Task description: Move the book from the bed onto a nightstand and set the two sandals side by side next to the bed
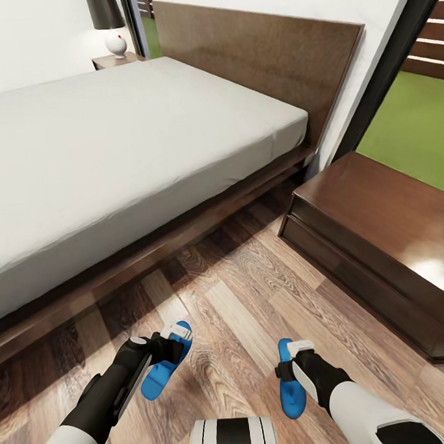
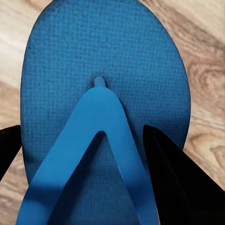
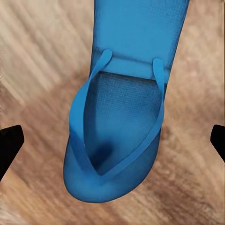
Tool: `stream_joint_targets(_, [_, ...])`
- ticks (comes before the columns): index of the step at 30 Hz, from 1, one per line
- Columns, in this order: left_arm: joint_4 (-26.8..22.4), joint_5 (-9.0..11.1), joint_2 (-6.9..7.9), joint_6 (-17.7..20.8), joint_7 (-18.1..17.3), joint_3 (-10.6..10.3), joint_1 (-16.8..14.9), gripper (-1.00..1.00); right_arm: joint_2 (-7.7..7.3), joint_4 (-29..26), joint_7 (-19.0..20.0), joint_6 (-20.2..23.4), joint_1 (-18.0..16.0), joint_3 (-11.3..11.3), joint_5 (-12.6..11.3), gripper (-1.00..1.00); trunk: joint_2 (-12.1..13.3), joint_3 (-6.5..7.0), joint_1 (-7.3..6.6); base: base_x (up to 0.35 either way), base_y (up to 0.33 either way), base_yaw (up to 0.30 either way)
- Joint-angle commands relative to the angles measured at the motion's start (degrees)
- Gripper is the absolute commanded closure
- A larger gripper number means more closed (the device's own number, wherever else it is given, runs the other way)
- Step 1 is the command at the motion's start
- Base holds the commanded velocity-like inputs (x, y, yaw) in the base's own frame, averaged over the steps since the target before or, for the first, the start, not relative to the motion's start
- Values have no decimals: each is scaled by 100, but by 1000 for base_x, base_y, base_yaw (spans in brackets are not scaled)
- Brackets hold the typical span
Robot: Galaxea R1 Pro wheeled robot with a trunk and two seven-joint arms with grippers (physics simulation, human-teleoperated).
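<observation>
One of two bright blue sandals lies on the wood floor beside the bed. The left sandal is held in my left gripper. In the left wrist view that gripper is closed on the sandal, with its dark fingers on either side of the sandal's strap. The right sandal is below my right gripper. In the right wrist view this gripper is wide open above the sandal, not touching it. One nightstand stands at the bed's far side, another at the near right. The book is out of view.
The headboard rises behind the mattress. A lamp stands on the far nightstand. A dark-framed window with grass outside is at the right. Wood floor lies between the bed frame and the near nightstand.
</observation>
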Motion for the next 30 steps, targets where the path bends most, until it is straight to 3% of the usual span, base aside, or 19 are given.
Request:
stream_joint_targets(1, [-9,-69,4,9,-47,-7,-1,100,-2,-12,-26,37,-8,42,-16,-100,-3,-26,2,0,0,0])
stream_joint_targets(5, [-5,-69,4,6,-47,-9,-2,100,7,-9,-26,37,-70,45,-18,-100,-8,-115,12,0,0,0])
stream_joint_targets(14, [-2,-72,4,-3,-45,-10,-2,100,142,-4,-26,37,-174,51,1,-100,-12,-181,20,0,0,0])
stream_joint_targets(30, [6,-77,4,-17,-44,-11,-2,100,153,-7,-26,37,-197,50,0,-100,-23,-358,40,0,0,0])
